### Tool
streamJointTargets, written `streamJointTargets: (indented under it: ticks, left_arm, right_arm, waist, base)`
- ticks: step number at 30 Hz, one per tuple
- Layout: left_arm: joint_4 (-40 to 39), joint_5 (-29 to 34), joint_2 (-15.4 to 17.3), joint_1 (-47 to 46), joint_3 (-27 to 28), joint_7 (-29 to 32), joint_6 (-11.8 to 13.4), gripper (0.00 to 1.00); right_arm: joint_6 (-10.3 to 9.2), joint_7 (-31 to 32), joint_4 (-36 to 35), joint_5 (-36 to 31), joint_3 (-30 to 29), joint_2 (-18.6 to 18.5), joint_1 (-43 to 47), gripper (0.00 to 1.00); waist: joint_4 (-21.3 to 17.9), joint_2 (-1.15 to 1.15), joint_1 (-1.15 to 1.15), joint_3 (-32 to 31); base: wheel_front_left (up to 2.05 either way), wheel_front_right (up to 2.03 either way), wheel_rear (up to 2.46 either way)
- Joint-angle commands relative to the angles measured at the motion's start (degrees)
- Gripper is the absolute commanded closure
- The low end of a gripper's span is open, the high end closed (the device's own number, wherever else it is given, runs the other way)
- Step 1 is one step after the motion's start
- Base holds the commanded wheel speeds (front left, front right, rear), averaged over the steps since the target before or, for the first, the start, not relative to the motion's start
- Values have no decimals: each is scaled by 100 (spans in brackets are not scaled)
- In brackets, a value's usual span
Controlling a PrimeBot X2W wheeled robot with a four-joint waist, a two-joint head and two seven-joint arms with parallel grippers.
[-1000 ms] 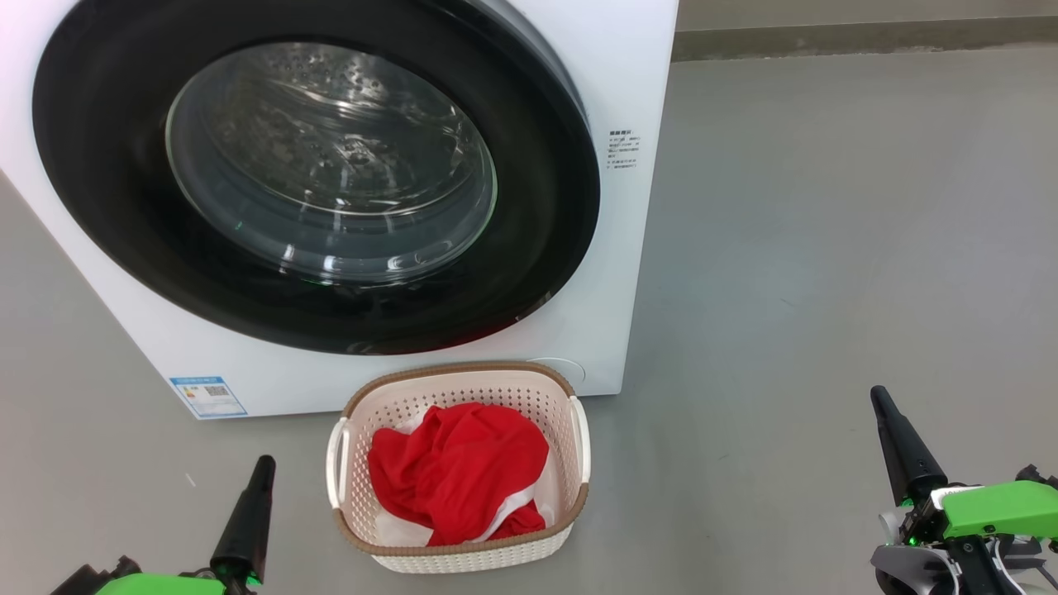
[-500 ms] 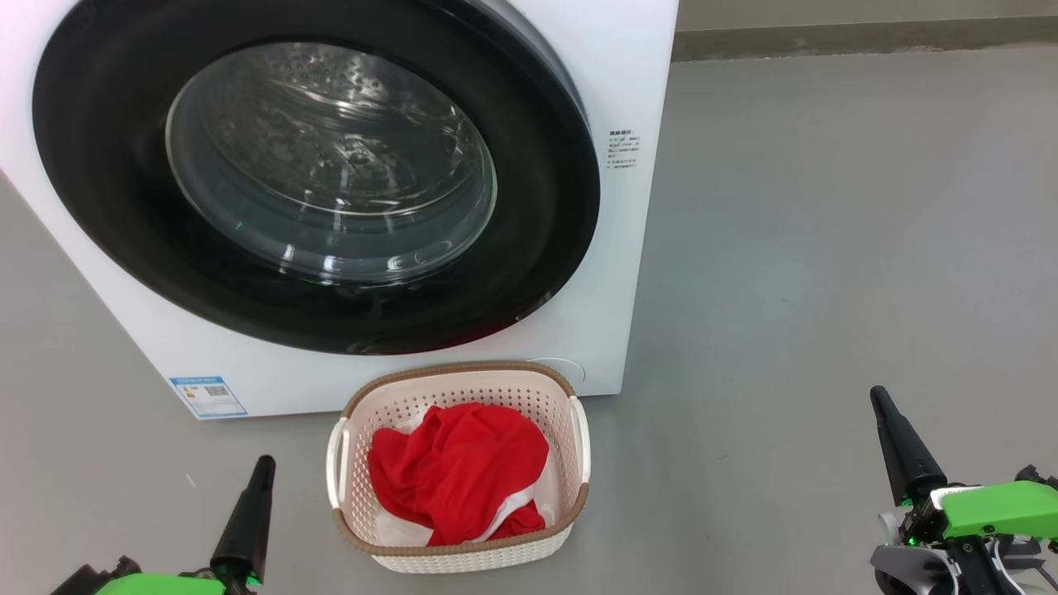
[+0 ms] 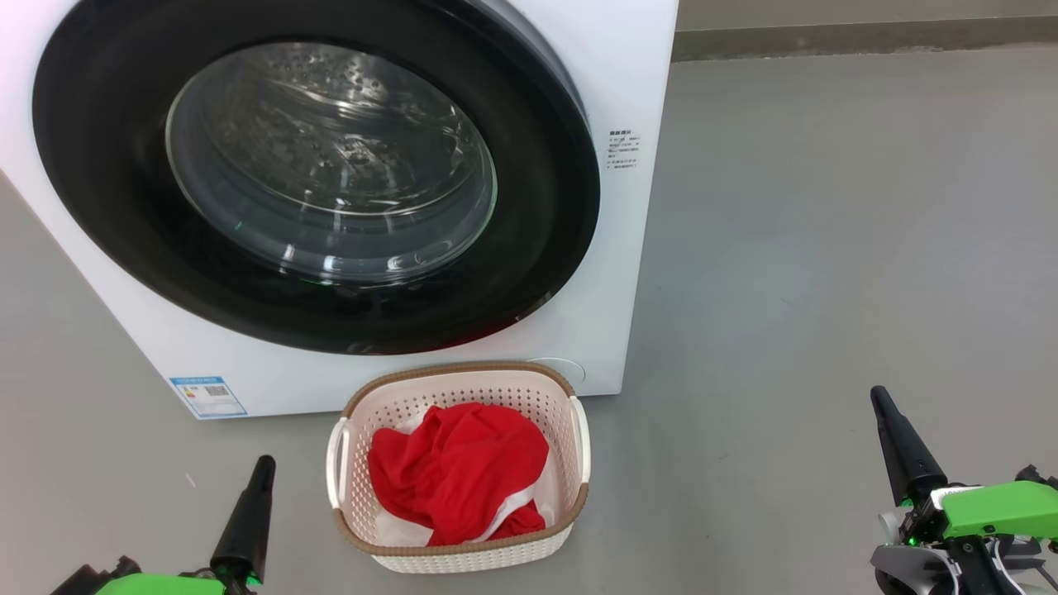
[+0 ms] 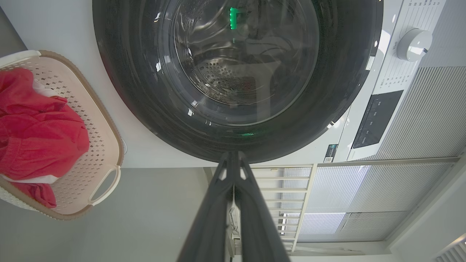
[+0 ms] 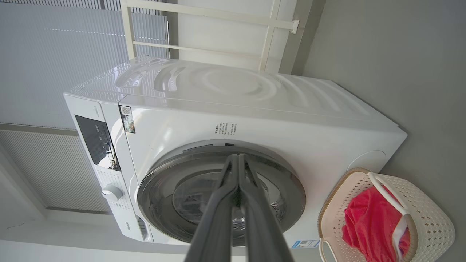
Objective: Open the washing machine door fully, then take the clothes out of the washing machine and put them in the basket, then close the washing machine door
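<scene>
Smooth matte grey floor (image 3: pixel 826 248) with faint scuffs and one small pale speck (image 3: pixel 191 479) at the lower left of the head view. Along the far edge runs a darker grey skirting strip (image 3: pixel 860 41), with a lighter wall (image 3: pixel 826 12) above it. The wrist views show white pleated blinds (image 5: pixel 54 54) glowing pale, with cream frame bars (image 5: pixel 218 18) crossing next to them. Light is soft and even, like daylight, and shadows on the floor are weak.
</scene>
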Motion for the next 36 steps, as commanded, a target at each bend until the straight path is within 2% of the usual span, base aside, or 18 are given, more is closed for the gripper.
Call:
streamJointTargets:
  ticks: [1, 36]
  left_arm:
    - [-158, -41, 73, -225, 198, 18, -42, 100]
    - [-159, -41, 73, -225, 198, 18, -42, 100]
  right_arm:
    - [3, 32, -141, -8, 97, -54, -271, 100]
    - [3, 38, -141, -13, 90, -49, -272, 100]
  waist:
    - [0, 0, 0, 0]
    - [0, 0, 0, 0]
  base:
    - [0, 0, 0]
    - [0, 0, 0]
